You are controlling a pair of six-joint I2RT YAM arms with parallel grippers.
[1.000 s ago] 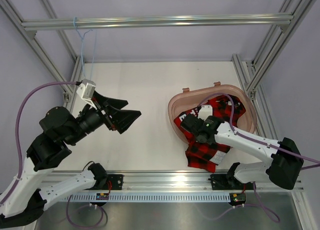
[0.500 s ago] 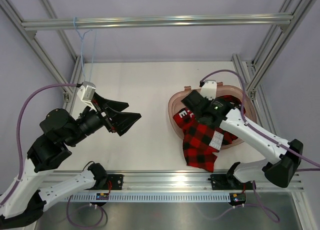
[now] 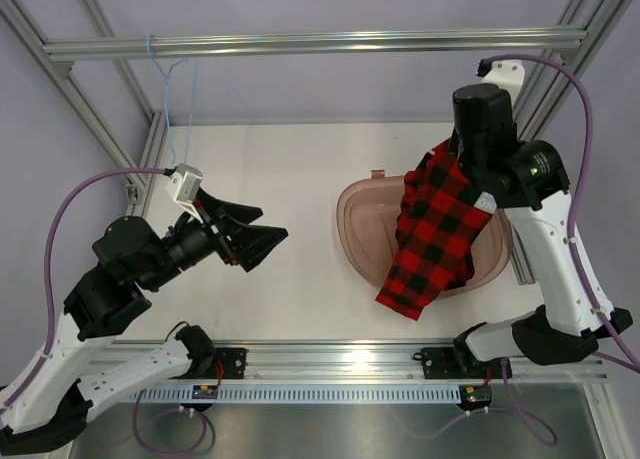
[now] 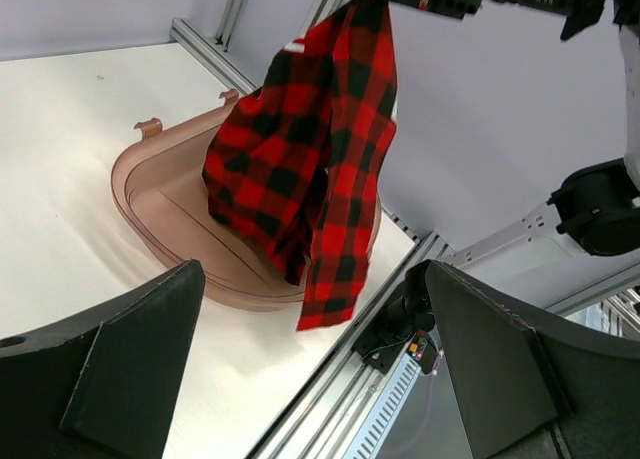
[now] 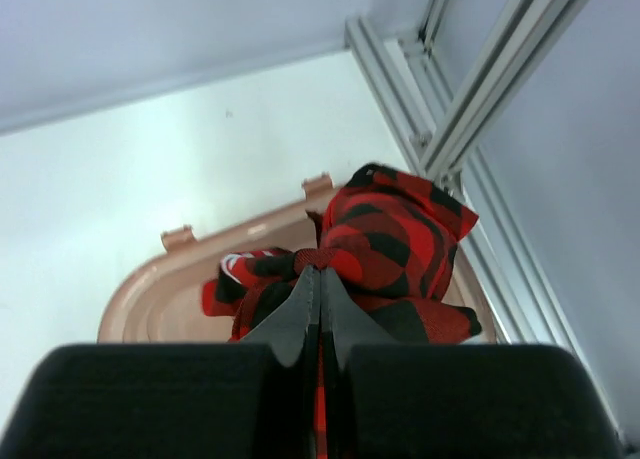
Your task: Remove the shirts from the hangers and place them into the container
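The red-and-black plaid shirt [image 3: 437, 224] hangs from my right gripper [image 3: 455, 151], which is shut on a pinch of the cloth [image 5: 345, 264] high above the table. The shirt dangles over the pinkish-brown container [image 3: 358, 234], its lower end reaching past the tub's near rim. From the left wrist view, the shirt [image 4: 305, 159] hangs above the container [image 4: 150, 194]. The light-blue wire hanger [image 3: 172, 84] hangs bare from the top bar at the back left. My left gripper [image 3: 262, 237] stands wide open at the left, apart from everything, with nothing between its fingers [image 4: 110, 364].
Aluminium frame bars [image 3: 310, 44] run across the back and down both sides [image 3: 490, 149]. A slotted rail [image 3: 330, 391] lies along the near edge by the arm bases. White tabletop [image 3: 280, 179] lies between the arms.
My right gripper closed on the shirt in the tub and rose up and back, lifting the shirt until it hangs full length. The left arm barely shifted.
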